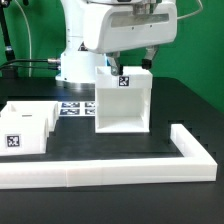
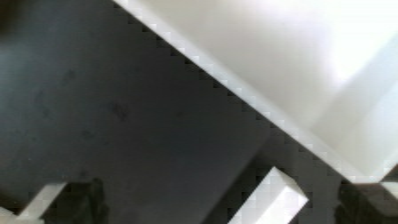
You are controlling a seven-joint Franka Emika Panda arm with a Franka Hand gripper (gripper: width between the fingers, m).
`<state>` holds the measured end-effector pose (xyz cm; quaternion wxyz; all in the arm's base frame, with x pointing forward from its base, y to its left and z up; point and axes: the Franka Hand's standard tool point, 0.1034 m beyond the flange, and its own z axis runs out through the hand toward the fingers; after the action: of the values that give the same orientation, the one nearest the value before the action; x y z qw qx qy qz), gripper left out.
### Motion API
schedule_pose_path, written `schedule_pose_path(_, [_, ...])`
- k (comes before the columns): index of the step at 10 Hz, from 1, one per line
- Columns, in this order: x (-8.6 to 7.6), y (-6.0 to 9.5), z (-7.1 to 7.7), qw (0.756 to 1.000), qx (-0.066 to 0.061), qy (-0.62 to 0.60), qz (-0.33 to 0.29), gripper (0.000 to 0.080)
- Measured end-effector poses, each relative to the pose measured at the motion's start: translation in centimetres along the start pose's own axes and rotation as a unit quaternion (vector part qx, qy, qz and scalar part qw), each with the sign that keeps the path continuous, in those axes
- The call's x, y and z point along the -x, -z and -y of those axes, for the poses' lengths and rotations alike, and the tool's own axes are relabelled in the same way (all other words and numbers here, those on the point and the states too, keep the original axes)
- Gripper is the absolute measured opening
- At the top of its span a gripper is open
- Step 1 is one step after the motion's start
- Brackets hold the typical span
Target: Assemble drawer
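The drawer's large boxy housing [image 1: 122, 103] stands upright in the middle of the black table, its open side facing the front and a square tag on its top front edge. My gripper [image 1: 131, 63] hangs just beside the housing's top, fingers spread. In the wrist view the housing [image 2: 302, 50] fills one corner as a bright white face, and a white wall edge [image 2: 278, 196] lies between my two dark fingertips [image 2: 64, 203]. My gripper [image 2: 214, 208] is open and holds nothing. A smaller white tray [image 1: 27, 126] with a tag sits at the exterior view's left.
The long low white L-shaped border wall [image 1: 120, 166] runs along the front and up the exterior view's right side. The marker board [image 1: 70, 107] lies flat behind the tray, near the robot's base [image 1: 75, 65].
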<state>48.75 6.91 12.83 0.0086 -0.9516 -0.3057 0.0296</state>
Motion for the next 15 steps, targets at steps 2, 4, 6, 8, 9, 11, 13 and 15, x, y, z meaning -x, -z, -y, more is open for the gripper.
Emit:
schedule_pose_path(2, [0.7, 0.4, 0.2, 0.997, 0.007, -0.071, -0.005, 0.065])
schedule_pose_path(4, [1.3, 0.9, 2.2, 0.987, 0.017, -0.158, -0.002, 0.065])
schedule_pose_path(6, [1.8, 0.6, 4.4, 0.975, 0.006, -0.22, 0.001, 0.065])
schedule_pose_path(8, [2.0, 0.3, 4.7, 0.974, 0.001, -0.228, -0.003, 0.065])
schedule_pose_path(9, [2.0, 0.3, 4.6, 0.974, 0.001, -0.228, -0.003, 0.065])
schedule_pose_path(11, [2.1, 0.2, 4.7, 0.973, 0.0, -0.229, -0.003, 0.065])
schedule_pose_path(13, [3.0, -0.7, 6.3, 0.952, -0.003, -0.306, 0.002, 0.065])
schedule_pose_path(15, [3.3, -1.9, 7.6, 0.947, -0.004, -0.32, -0.003, 0.065])
